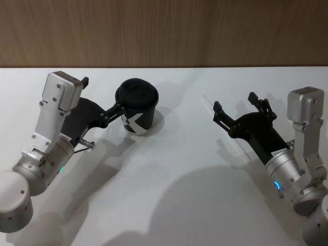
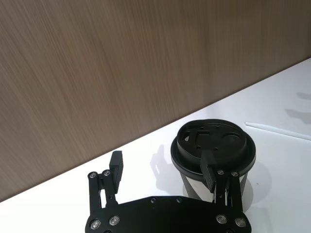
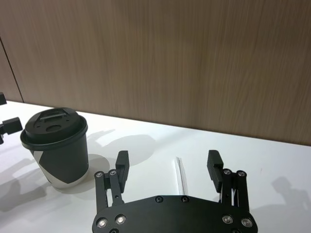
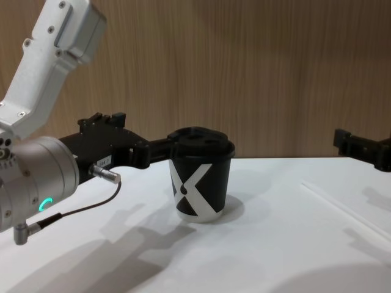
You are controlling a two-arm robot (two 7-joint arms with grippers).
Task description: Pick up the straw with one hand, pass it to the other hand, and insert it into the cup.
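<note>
Stage: the opening step. None of the three parts of the task (pick up, hand over, insert) is done as far as the views show.
Straw [image 3: 179,174]: lies flat on the white tabletop [image 1: 179,195], on the right side and well apart from the cup. No fingers touch it.
Right gripper [image 1: 234,101]: reaches over the right half of the tabletop toward the far wall. Its fingers are spread wide and hold nothing. In the right wrist view the straw runs through the gap between the two fingers, so the gripper looks lined up for the pick. Whether it is low enough to close on the straw cannot be told.
Cup [image 1: 137,115]: stands upright left of centre, toward the far side, with its black lid on.
Left gripper [image 1: 101,95]: sits on the left with its fingers released and holding nothing. The cup is not between them. One finger ends right at the lid rim on the cup's left side, and whether it touches the rim cannot be told.
Left to do: close on the straw and lift it, pass it across to the left gripper, then bring it over the lid and push it down through an opening.
Likely difficulty: the straw is thin and flat against the tabletop, so the fingers will probably need to come right down to the surface.
Writing: a large white X on the cup's black side is the only clear mark. No word or brand name can be read. The lid top has moulded shapes with no legible text. A small pale label [image 1: 279,151] on the right gripper's body is too small to read.
</note>
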